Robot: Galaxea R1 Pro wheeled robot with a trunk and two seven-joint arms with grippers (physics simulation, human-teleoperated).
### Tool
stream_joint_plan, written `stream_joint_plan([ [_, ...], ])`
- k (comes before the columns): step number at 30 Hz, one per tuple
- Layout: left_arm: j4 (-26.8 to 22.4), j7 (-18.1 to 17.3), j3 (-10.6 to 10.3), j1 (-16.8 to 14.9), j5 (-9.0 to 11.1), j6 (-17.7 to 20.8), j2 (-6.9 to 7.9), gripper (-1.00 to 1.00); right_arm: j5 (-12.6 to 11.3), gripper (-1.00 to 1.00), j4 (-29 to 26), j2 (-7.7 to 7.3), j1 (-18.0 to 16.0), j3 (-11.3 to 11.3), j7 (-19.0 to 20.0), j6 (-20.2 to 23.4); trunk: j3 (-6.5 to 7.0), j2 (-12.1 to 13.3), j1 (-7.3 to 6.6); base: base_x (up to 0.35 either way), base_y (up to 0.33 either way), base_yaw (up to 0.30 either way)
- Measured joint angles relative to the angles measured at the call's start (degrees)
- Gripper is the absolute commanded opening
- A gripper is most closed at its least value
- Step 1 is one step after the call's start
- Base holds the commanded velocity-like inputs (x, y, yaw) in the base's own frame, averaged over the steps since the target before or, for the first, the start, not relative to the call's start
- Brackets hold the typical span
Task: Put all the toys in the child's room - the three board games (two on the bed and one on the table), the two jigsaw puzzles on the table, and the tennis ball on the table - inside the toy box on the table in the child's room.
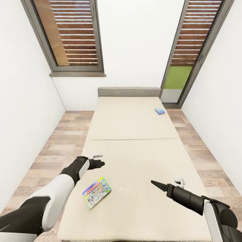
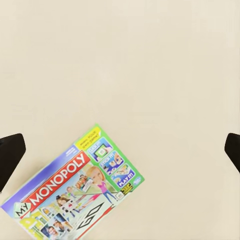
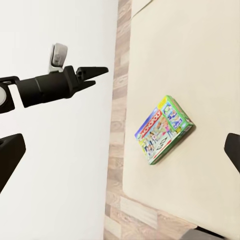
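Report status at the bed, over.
Left gripper open, empty, above the bed. Right gripper empty, jaws unclear. Monopoly box flat near the foot, small blue box far end. Nothing blocking either.

A narrow bedroom in a home is showing here: a long beige bed [image 1: 134,134] is filling the wood-plank floor [image 1: 64,141], white walls closing in, a shuttered window [image 1: 75,33] looking down, a colourful board game [image 1: 96,192] lying on the mattress.
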Motion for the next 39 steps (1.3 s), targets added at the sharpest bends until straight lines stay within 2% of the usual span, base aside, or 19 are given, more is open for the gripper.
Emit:
stream_joint_plan([
  [12,0.0,0.0,0.0,-0.1,-0.1,0.0,-0.44,1.00,0.1,1.00,0.0,0.00,0.0,0.0,0.0,0.0,-1.12,0.0,0.00,0.000,0.000,0.000],
  [39,0.0,0.1,0.0,-0.1,-0.1,-0.1,-0.40,1.00,0.1,1.00,0.0,0.00,0.0,0.0,0.0,0.0,-3.64,0.0,0.00,0.000,0.000,0.000],
])
